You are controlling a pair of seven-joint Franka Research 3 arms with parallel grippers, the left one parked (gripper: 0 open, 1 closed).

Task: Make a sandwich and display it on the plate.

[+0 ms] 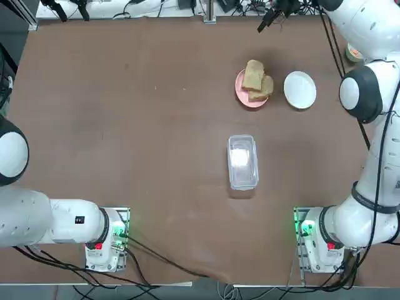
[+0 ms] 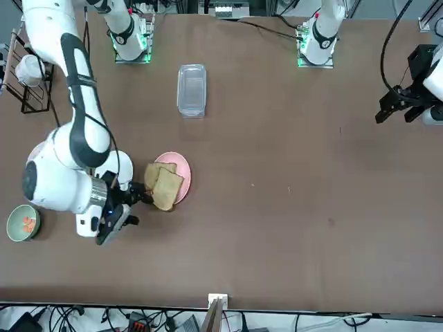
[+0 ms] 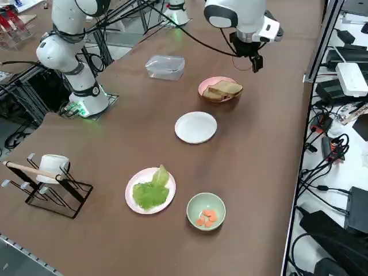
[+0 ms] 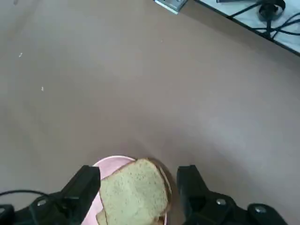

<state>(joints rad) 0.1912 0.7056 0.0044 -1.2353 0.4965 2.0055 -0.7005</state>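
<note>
No assembled sandwich is in view. Two tan bread slices (image 1: 257, 81) lie overlapping on a pink plate (image 3: 206, 87). The white plate (image 1: 300, 90) sits bare right beside it, also seen from the side as the white plate (image 3: 196, 127). A green lettuce leaf (image 3: 150, 192) lies on a second pink plate (image 3: 131, 200) farther along that side. My right gripper (image 3: 256, 62) hovers open above the table just past the far edge of the bread plate. In the wrist view the right gripper (image 4: 139, 172) holds nothing, and the bread slices (image 4: 135, 194) show between the fingers (image 4: 86, 185).
A clear lidded container (image 1: 242, 161) stands mid-table. A green bowl (image 3: 206, 211) with orange pieces sits near the lettuce plate. A wire rack with a white mug (image 3: 50, 172) stands at the right edge. Cables run along the far table edge (image 1: 206, 14).
</note>
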